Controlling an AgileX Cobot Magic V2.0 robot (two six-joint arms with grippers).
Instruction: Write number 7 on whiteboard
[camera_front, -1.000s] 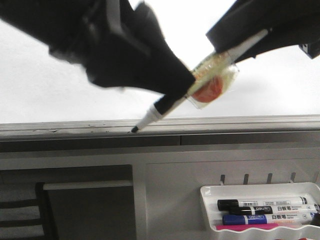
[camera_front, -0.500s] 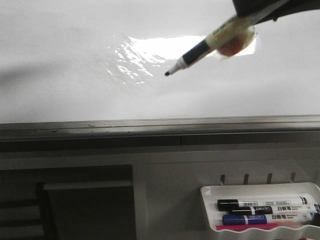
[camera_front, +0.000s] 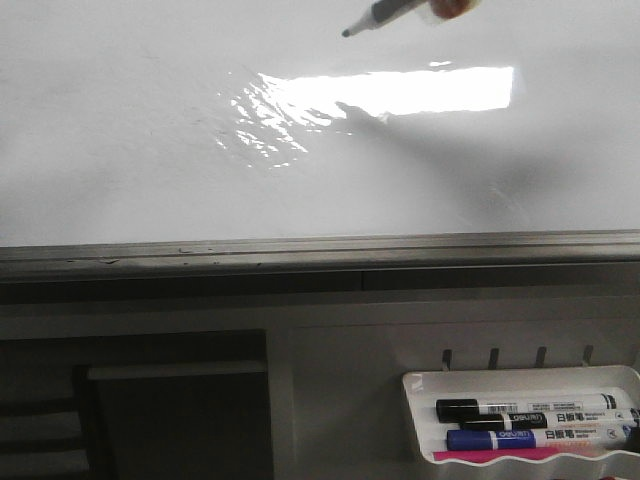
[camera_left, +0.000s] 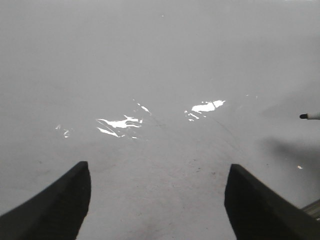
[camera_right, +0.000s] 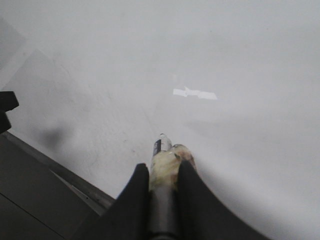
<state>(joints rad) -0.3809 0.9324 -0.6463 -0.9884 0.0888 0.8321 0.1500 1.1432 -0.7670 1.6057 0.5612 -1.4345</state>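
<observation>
Over the whiteboard (camera_front: 120, 130) at left, the left hand (camera_left: 157, 200) hangs spread wide, holding nothing; glare (camera_front: 390, 92) sits mid-board; no 7 shows that I can make out; at right, the right hand (camera_right: 161, 175) pinches a marker (camera_front: 385, 14), tip apart from its shadow; below, a tray (camera_front: 415, 385) carries markers.

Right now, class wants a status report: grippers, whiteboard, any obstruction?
Left gripper open, empty. Right gripper shut on marker. Whiteboard shows no 7. Nothing in the way.
</observation>
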